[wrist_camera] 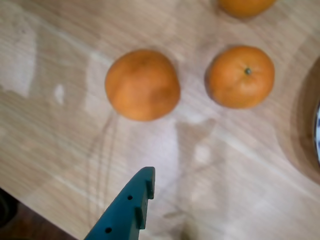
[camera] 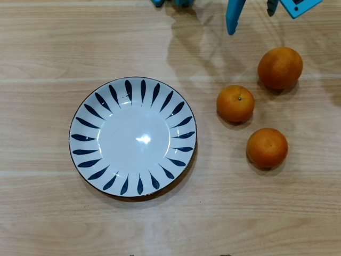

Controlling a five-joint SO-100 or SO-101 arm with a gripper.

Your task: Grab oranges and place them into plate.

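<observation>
Three oranges lie on the table to the right of the plate in the overhead view: the largest orange (camera: 280,67) sits farthest up and right, a smaller orange with its stem dot facing up (camera: 235,103) lies just left and below it, and a third orange (camera: 267,148) rests lower still; none of the three touch one another, and none is on the plate. The white plate with dark blue leaf strokes (camera: 85,136) stands left of them, holding nothing, with a bright glare spot at its centre. In the wrist view the largest orange (wrist_camera: 142,84) fills the middle, the stem-dot orange (wrist_camera: 240,76) sits to its right, the third orange (wrist_camera: 245,6) is cut off by the top edge, and a sliver of the plate's rim (wrist_camera: 317,131) shows at the right edge. The table (camera: 48,48) is pale wood-grain laminate with soft reflections and faint shadows of the arm; a dark strip past the table edge shows at the lower left of the wrist view. The teal gripper (camera: 250,12) hangs at the top edge of the overhead view, above the oranges, holding and touching nothing. One teal finger (wrist_camera: 131,204) pokes into the wrist view from below; how far the fingers are spread I cannot tell.
</observation>
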